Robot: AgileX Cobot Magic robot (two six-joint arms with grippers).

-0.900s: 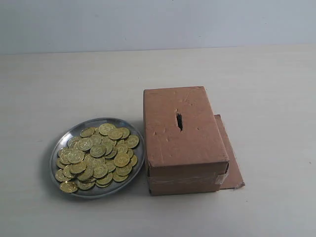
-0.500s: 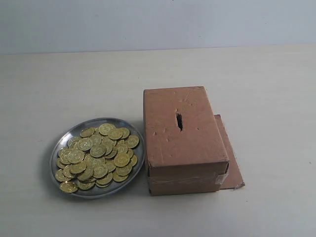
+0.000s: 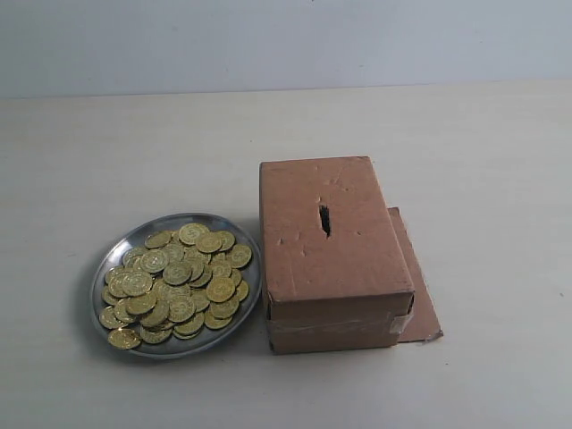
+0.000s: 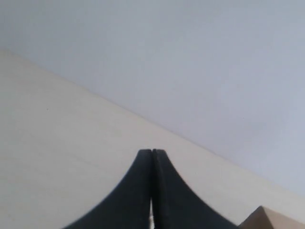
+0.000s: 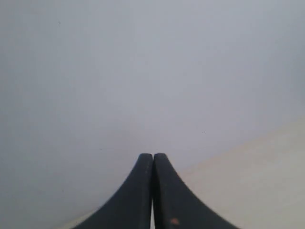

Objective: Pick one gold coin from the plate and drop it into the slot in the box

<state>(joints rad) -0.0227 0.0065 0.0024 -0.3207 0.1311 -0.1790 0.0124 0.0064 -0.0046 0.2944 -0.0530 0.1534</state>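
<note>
In the exterior view a round silver-grey plate lies at the front left, heaped with several gold coins. Right beside it stands the brown cardboard box, with a short dark slot in its top face. Neither arm appears in the exterior view. My left gripper is shut with nothing between its black fingers; it looks over bare table toward the wall, and a corner of the box shows at the frame's edge. My right gripper is also shut and empty, facing the wall.
A flat cardboard sheet lies under the box and sticks out on its right side. The pale table runs back to a light grey wall.
</note>
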